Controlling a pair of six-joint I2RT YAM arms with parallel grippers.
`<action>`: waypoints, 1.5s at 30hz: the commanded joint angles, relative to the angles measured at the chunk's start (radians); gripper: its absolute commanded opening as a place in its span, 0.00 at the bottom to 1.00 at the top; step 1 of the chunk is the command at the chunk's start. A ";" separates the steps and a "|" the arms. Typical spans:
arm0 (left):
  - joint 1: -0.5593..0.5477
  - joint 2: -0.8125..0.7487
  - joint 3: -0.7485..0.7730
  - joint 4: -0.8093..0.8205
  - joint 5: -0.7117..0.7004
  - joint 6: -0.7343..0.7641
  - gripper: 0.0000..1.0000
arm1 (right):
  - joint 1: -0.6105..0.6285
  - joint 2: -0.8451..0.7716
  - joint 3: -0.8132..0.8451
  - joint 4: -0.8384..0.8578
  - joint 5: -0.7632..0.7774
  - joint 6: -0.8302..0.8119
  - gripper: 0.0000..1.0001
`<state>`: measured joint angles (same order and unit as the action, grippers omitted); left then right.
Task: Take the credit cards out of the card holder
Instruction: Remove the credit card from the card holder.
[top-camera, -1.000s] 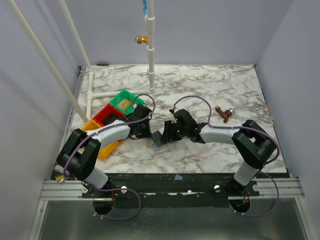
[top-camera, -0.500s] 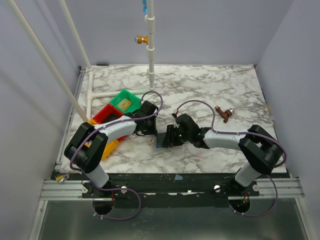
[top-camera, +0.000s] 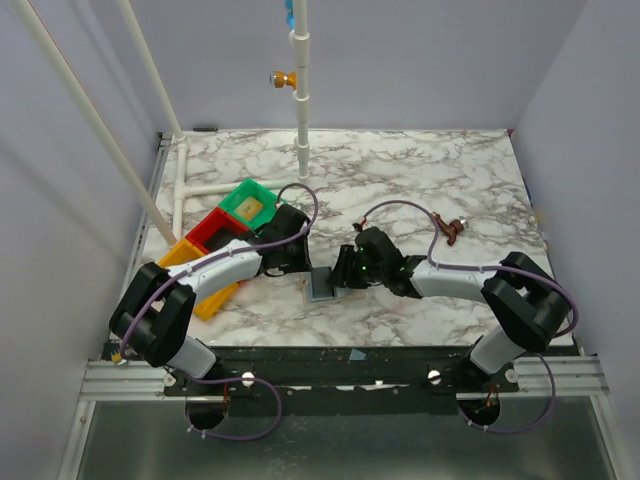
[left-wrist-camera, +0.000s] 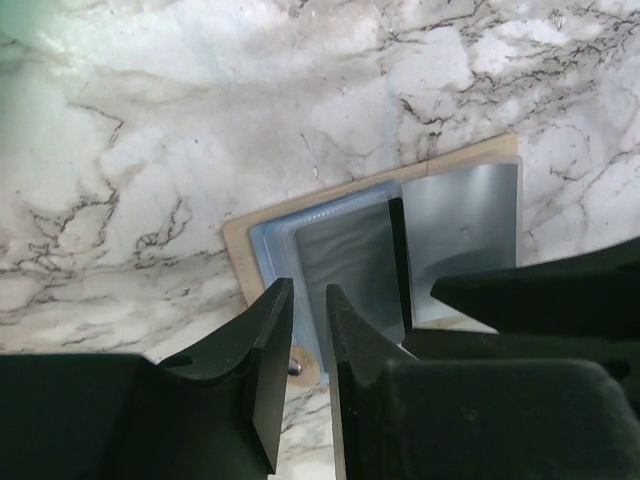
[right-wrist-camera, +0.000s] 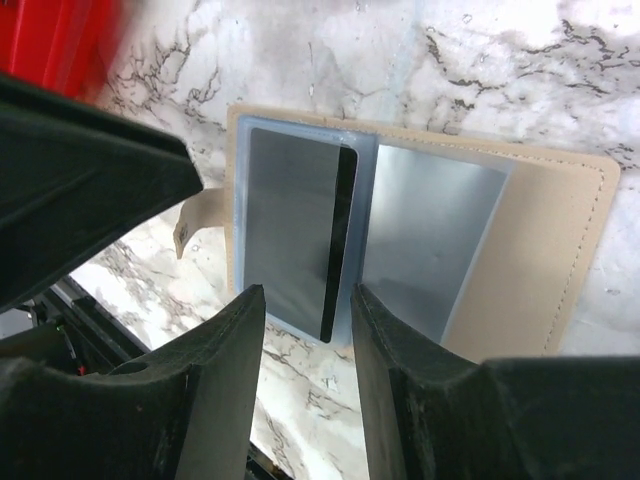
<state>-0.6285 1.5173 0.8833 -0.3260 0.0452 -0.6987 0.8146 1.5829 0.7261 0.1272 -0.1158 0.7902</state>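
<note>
The card holder (top-camera: 322, 285) lies open and flat on the marble between both arms, tan outside (right-wrist-camera: 560, 230) and grey-blue inside. A grey credit card (right-wrist-camera: 290, 220) with a black stripe sits in one pocket, also in the left wrist view (left-wrist-camera: 345, 260). A paler grey sheet (right-wrist-camera: 430, 240) fills the other pocket. My right gripper (right-wrist-camera: 307, 295) hangs open over the striped card's near end, nothing between its fingers. My left gripper (left-wrist-camera: 308, 290) stands over the holder's stud edge, its jaws a narrow gap apart with nothing held.
Green (top-camera: 248, 205), red (top-camera: 215, 232) and orange (top-camera: 195, 275) trays line up to the left behind the left arm. A small brown object (top-camera: 448, 230) lies at the right. A white pipe post (top-camera: 302, 100) rises at the back.
The right gripper has barely moved over the open holder. The left gripper shifted only slightly at the holder's left edge. Both jaws narrowed slightly.
</note>
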 joint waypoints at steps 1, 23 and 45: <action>-0.003 -0.052 -0.047 -0.021 0.018 0.011 0.21 | -0.012 0.038 -0.002 0.042 0.014 0.021 0.43; -0.027 0.111 -0.069 0.065 0.051 -0.009 0.03 | -0.015 0.054 -0.005 0.045 0.040 0.029 0.34; -0.027 0.128 -0.071 0.051 0.042 -0.016 0.00 | -0.118 0.120 -0.147 0.331 -0.221 0.160 0.27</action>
<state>-0.6495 1.5841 0.8356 -0.2611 0.1070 -0.7124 0.6987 1.6581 0.5980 0.3851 -0.2714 0.9089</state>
